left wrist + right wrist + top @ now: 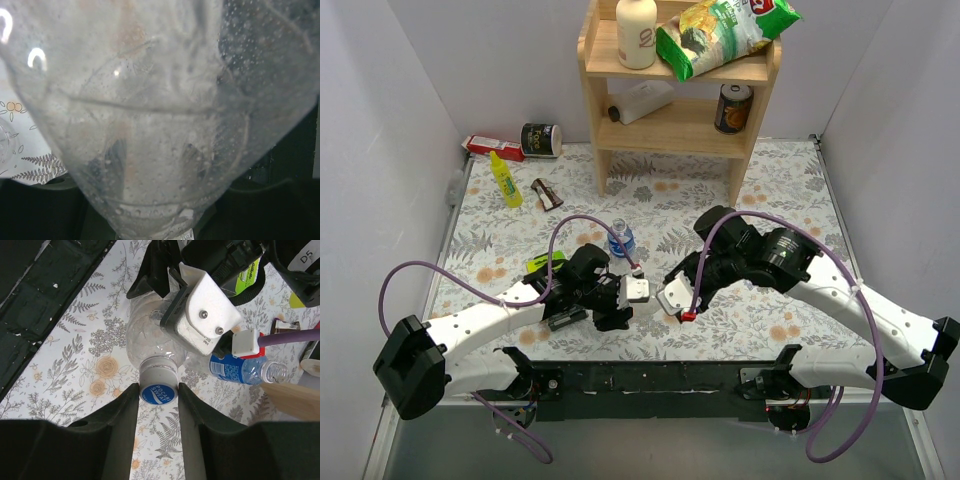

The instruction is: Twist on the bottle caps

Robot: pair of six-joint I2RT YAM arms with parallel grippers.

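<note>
My left gripper (636, 290) is shut on the plain clear bottle (147, 335) and holds it sideways above the table, neck toward the right arm. That bottle fills the left wrist view (160, 100) and hides the left fingers. A blue-topped cap (158, 386) sits on its neck. My right gripper (158, 394) is shut on this cap, one finger on each side; it also shows in the top view (670, 298). The blue-labelled bottle (240, 369) lies on the table behind, with an open neck; it also shows in the top view (621, 241). A second cap is partly in view on the table by the right arm.
A wooden shelf (602, 130) stands at the back with a white bottle, a snack bag and a can. A yellow squeeze bottle (505, 180), a small brown snack bar, a tin (541, 140) and a red box lie at the back left. A green object (546, 264) lies by the left arm.
</note>
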